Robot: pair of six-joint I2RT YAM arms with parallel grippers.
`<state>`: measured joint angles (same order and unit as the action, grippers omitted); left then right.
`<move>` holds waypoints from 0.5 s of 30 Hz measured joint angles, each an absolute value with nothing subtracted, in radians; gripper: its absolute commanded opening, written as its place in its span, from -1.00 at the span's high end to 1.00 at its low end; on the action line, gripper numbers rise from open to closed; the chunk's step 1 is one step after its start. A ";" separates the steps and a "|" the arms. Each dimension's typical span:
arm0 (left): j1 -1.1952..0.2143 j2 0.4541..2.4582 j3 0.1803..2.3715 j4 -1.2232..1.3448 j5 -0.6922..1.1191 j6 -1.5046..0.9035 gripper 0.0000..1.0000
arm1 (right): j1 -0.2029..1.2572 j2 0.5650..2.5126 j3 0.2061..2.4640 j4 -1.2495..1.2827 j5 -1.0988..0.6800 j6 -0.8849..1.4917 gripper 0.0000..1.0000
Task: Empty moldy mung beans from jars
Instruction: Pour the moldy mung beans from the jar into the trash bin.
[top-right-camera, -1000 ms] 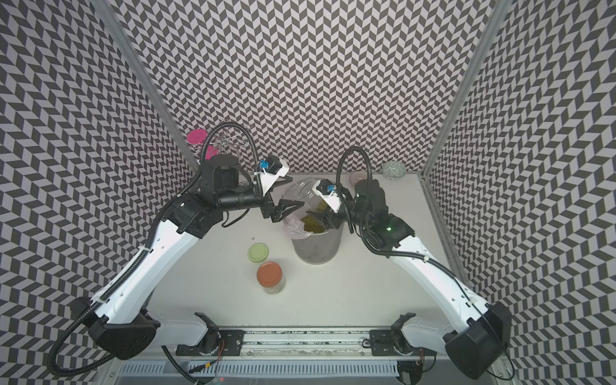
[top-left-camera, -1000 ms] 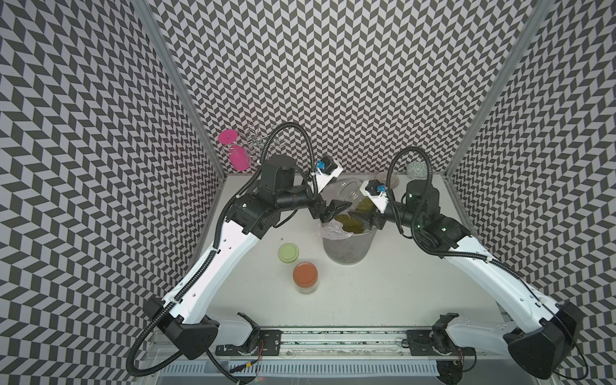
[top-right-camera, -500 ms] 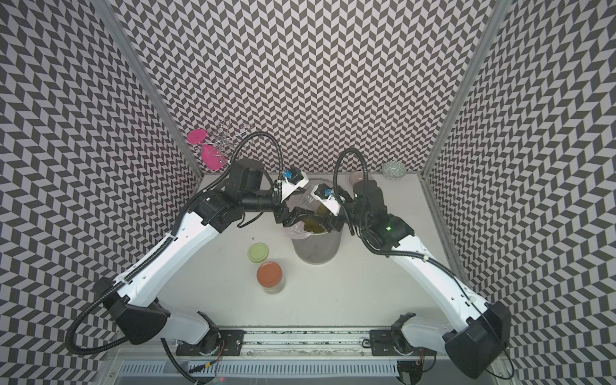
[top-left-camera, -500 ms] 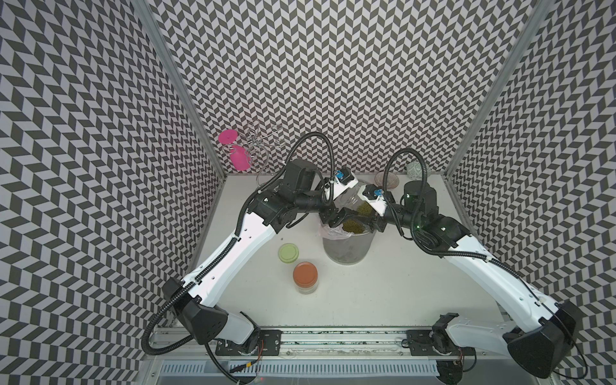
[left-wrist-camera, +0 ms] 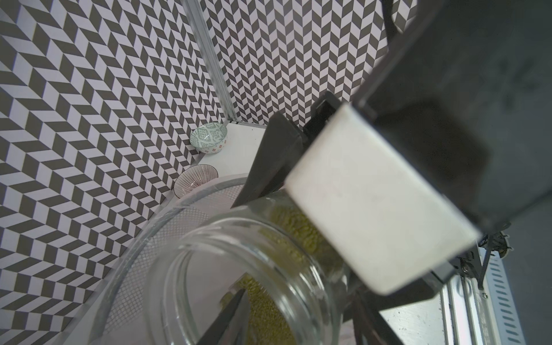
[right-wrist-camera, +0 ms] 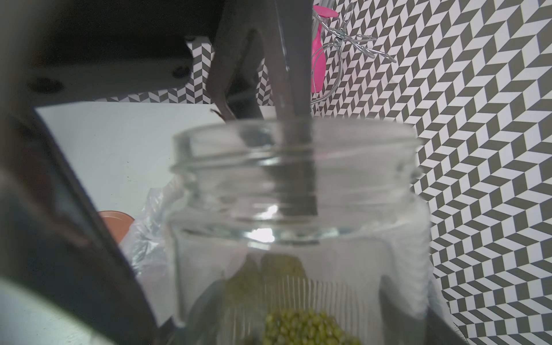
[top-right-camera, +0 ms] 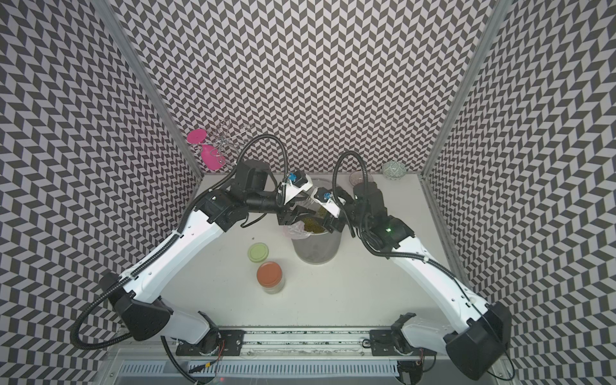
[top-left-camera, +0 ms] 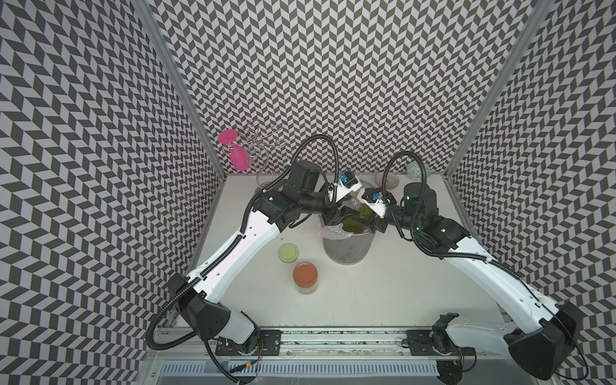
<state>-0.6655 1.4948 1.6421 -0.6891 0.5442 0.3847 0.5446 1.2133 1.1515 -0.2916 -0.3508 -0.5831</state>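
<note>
Olive-green mung beans lie inside an open clear glass jar, grasped by my right claw and tilted over the tall grey plastic-lined bin. My left claw has one finger in the jar's mouth; I cannot tell whether it grips. An orange-lidded glass jar stands near the bin on the white tabletop.

One open jar of clear glass, lidless, hangs tilted above the mouth of the grey bin, off the table. Olive-green mung beans lie in a heap against its lower side and base, while the neck is bare glass. Its pale green lid lies flat on the table beside the bin. Just in front of that lid the second jar stands upright, closed by an orange-brown lid, with no greenish contents showing through its wall.
</note>
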 measured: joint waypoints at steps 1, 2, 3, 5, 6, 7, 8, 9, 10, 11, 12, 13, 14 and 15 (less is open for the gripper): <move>-0.667 1.497 1.642 -0.690 0.548 0.384 0.06 | 0.545 1.207 1.142 -0.287 -0.347 -0.585 -0.18; -0.668 1.499 1.642 -0.690 0.555 0.384 0.13 | 0.545 1.200 1.132 -0.282 -0.344 -0.589 -0.18; -0.669 1.500 1.642 -0.691 0.564 0.382 0.18 | 0.545 1.193 1.124 -0.280 -0.340 -0.593 -0.18; -0.673 1.500 1.642 -0.691 0.579 0.381 0.26 | 0.545 1.183 1.113 -0.276 -0.336 -0.600 -0.18; -0.674 1.500 1.642 -0.691 0.585 0.380 0.32 | 0.545 1.179 1.110 -0.275 -0.334 -0.603 -0.18; -0.674 1.500 1.642 -0.690 0.590 0.379 0.35 | 0.545 1.176 1.108 -0.275 -0.333 -0.604 -0.18; -0.675 1.500 1.642 -0.690 0.596 0.380 0.39 | 0.545 1.175 1.106 -0.274 -0.331 -0.609 -0.17; -0.675 1.500 1.642 -0.689 0.599 0.381 0.43 | 0.545 1.173 1.103 -0.273 -0.330 -0.612 -0.18; -0.675 1.500 1.642 -0.690 0.601 0.382 0.52 | 0.545 1.172 1.100 -0.270 -0.329 -0.614 -0.18; -0.675 1.500 1.642 -0.688 0.601 0.380 0.65 | 0.545 1.171 1.096 -0.268 -0.330 -0.621 -0.18; -0.677 1.500 1.642 -0.686 0.604 0.381 0.75 | 0.545 1.171 1.092 -0.265 -0.331 -0.623 -0.18; -0.679 1.499 1.642 -0.686 0.618 0.383 0.79 | 0.545 1.168 1.087 -0.257 -0.332 -0.636 -0.18; -0.680 1.497 1.642 -0.687 0.633 0.385 0.81 | 0.545 1.163 1.081 -0.247 -0.339 -0.654 -0.18; -0.682 1.496 1.642 -0.690 0.641 0.386 0.84 | 0.545 1.155 1.074 -0.241 -0.340 -0.671 -0.18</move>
<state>-0.6819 1.4956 1.6424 -0.6899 0.6415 0.3862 0.5446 1.1549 1.0737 -0.2409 -0.3405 -0.6708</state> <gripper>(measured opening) 0.122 0.818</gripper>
